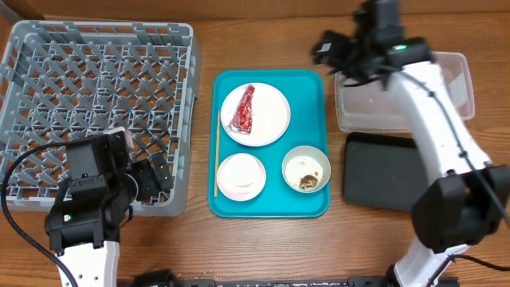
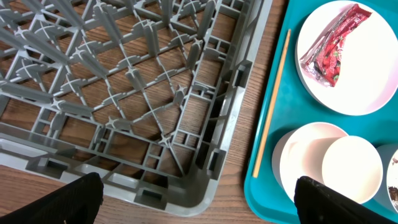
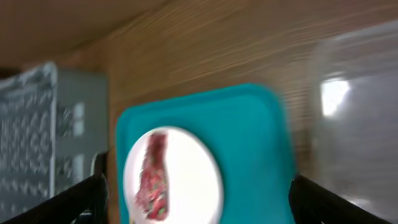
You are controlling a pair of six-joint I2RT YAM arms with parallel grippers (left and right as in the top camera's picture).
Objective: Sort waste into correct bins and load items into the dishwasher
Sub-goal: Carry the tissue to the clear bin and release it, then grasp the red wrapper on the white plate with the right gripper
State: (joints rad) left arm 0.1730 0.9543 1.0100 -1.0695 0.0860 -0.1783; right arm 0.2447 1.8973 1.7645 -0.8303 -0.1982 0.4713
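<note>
Red crinkled wrapper (image 1: 243, 110) lies on flat white round plate (image 1: 273, 112) at the far end of large teal plastic tray (image 1: 319, 143). This tray stands on wooden table (image 1: 263, 247) between square grey plastic dish rack (image 1: 96, 88) and the two bins. At the tray's near end stands white round bowl (image 1: 299, 162), holding beige food grains with a brown lump (image 1: 307, 182). Beside it is a white round dish (image 1: 227, 167), which the left wrist view shows overlapped by a smaller white cup (image 2: 351, 169); whether the cup sits inside it cannot be told. Thin wooden stick (image 1: 217, 151) lies along the tray's rack-side edge. Clear plastic rectangular tub (image 1: 458, 80) and flat black rectangular tray (image 1: 382, 169) sit beside the teal tray, the tub farther back. Left gripper (image 1: 155, 177) hangs over the rack's near corner, fingers spread wide, holding nothing. Right gripper (image 1: 335, 49) hangs above the tub's tray-side edge. Its wrist view is blurred, yet shows fingers (image 3: 81, 199) far apart and empty.
</note>
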